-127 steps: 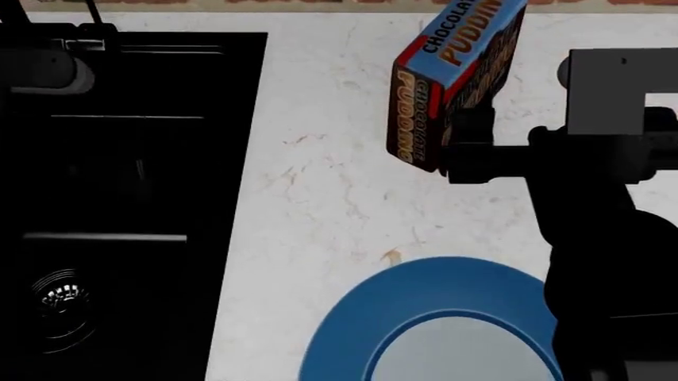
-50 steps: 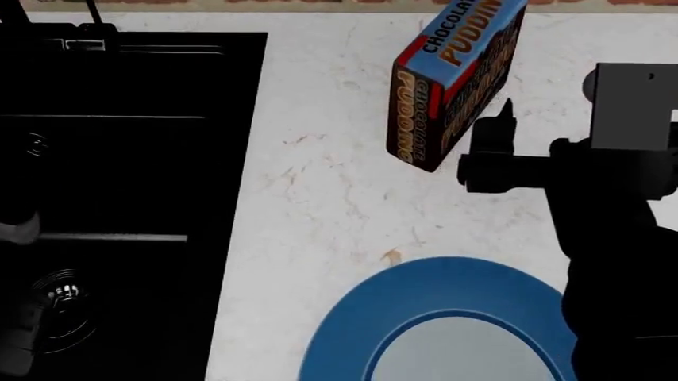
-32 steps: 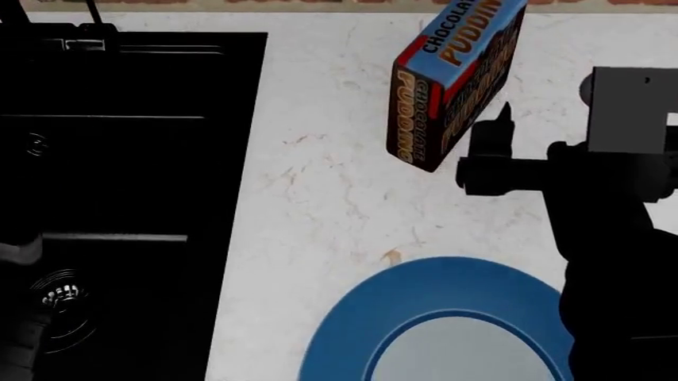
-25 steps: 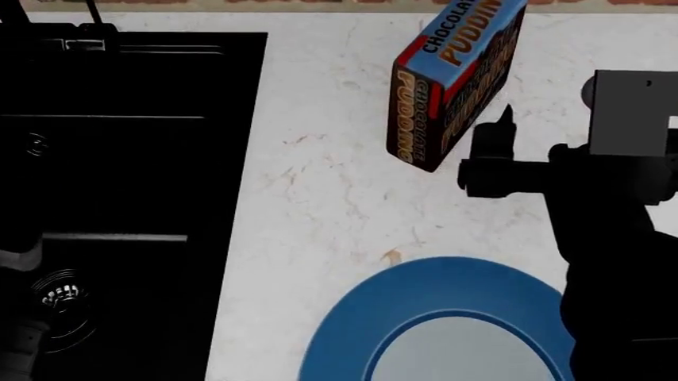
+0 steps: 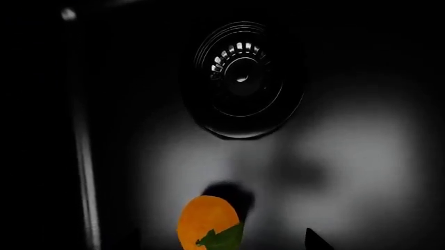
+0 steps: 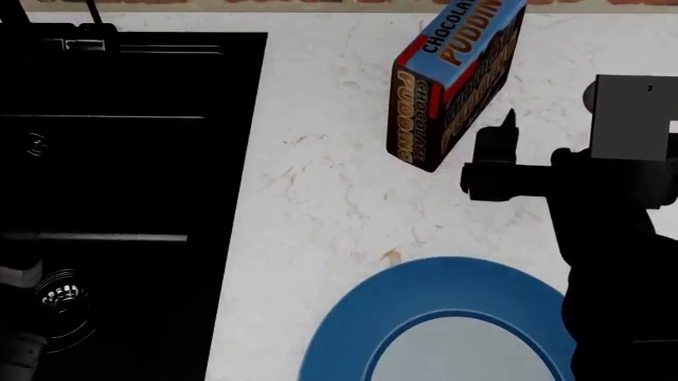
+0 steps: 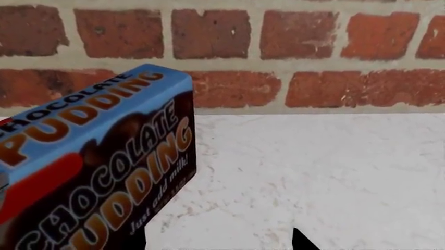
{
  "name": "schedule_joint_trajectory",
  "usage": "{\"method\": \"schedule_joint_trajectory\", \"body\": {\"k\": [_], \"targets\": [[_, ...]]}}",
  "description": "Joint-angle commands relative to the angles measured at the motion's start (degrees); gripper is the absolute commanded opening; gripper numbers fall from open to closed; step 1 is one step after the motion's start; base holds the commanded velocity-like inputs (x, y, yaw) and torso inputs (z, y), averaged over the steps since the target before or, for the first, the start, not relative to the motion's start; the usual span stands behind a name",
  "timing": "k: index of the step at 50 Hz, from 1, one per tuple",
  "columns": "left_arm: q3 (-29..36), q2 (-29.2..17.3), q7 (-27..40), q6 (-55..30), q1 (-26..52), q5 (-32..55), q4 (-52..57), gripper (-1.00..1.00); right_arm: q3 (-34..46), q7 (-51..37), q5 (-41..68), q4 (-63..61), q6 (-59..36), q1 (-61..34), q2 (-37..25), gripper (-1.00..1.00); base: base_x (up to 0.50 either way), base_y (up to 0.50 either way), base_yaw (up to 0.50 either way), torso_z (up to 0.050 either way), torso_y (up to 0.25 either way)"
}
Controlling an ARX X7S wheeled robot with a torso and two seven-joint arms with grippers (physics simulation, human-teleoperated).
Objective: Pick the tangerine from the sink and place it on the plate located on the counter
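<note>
While the counter (image 6: 317,198) fills most of our head view, the sink (image 6: 117,159) takes its left side as a black recess. We see the plate (image 6: 350,333) at the near edge, blue-rimmed and bare. Beyond it stands a chocolate pudding box (image 6: 456,79), with our right gripper (image 6: 498,159) just beside it; whether those jaws are apart we cannot tell. Our left gripper (image 6: 21,333) is low in the sink, its jaws unreadable too. Near the drain (image 5: 243,78), apart from it, the tangerine (image 5: 206,223) lies on the sink floor.
</note>
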State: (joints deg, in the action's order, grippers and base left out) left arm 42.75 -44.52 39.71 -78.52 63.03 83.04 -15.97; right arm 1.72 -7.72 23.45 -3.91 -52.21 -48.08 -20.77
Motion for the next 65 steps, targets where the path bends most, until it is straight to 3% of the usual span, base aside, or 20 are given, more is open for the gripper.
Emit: {"method": "schedule_joint_trajectory", "body": {"k": [1,9,13,19,37,65], "targets": [[2.8,1.1,-5.0,3.1,-0.1,-4.7,-3.2,1.0,0.2,0.0,-0.1,0.8,0.6,0.1,0.0,1.0,0.0,0.0,0.0,0.0,0.0],[4.7,1.9,-7.9,5.0,-0.9,-7.2,-5.1,1.0,0.3,-0.2,0.1,0.4,0.2,-0.2,-0.1,1.0,0.0,0.0,0.0,0.0,0.0],[8.8,3.9,-15.4,9.2,0.1,-13.4,-10.7,1.0,0.1,-0.2,0.2,0.4,0.4,0.0,-0.2,1.0,0.0,0.0,0.0,0.0,0.0],[11.5,5.5,-19.6,12.2,0.1,-17.3,-15.4,1.0,0.0,-0.2,0.3,0.4,0.5,0.1,-0.3,1.0,0.0,0.0,0.0,0.0,0.0],[11.1,3.8,-15.3,9.5,-2.5,-15.0,-11.7,1.0,-0.1,-0.6,0.8,-0.1,0.1,0.1,-0.5,1.0,0.0,0.0,0.0,0.0,0.0],[11.9,3.8,-15.2,9.8,-3.1,-15.7,-12.9,1.0,-0.3,-0.8,1.1,0.1,0.7,0.7,-0.8,1.0,0.0,0.0,0.0,0.0,0.0]]}}
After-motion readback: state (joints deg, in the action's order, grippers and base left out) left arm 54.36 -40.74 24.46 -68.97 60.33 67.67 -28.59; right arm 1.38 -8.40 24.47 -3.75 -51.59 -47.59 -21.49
